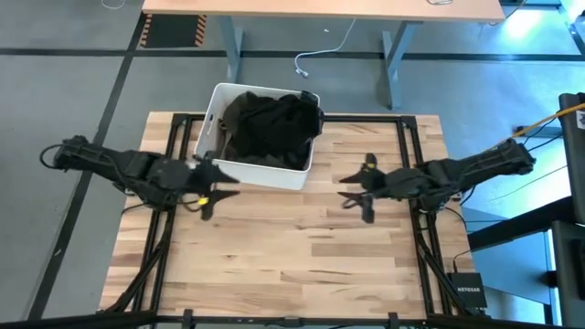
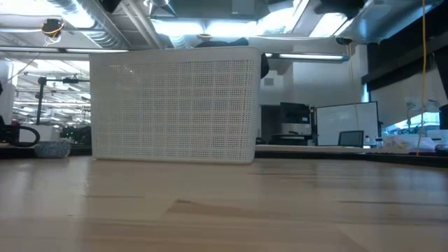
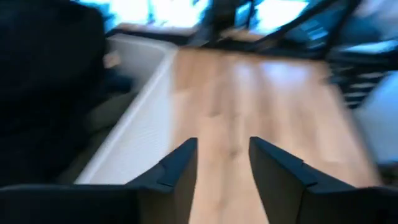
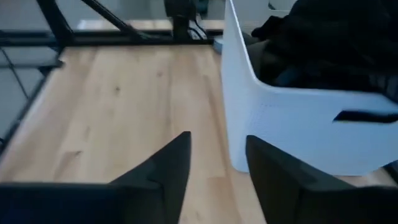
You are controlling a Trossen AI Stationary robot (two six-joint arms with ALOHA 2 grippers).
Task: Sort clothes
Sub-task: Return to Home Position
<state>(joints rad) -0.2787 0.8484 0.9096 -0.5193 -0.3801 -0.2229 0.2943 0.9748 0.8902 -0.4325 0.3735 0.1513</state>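
A white plastic bin (image 1: 239,163) stands at the table's far middle, heaped with black and dark grey clothes (image 1: 270,123). The heap also shows in the right wrist view (image 4: 336,43) and the left wrist view (image 3: 50,81). No pink or olive garment shows. My left gripper (image 1: 219,187) hovers at the bin's near-left corner, open and empty (image 3: 222,162). My right gripper (image 1: 352,187) hovers to the right of the bin, open and empty (image 4: 217,158). In the low view the bin's perforated wall (image 2: 175,105) shows, with bits of dark cloth past its edges.
The bare wooden tabletop (image 1: 292,247) lies in front of the bin and between the arms. Black frame rails (image 1: 169,137) run along the table's left and right sides. A desk (image 1: 320,9) stands beyond the far edge.
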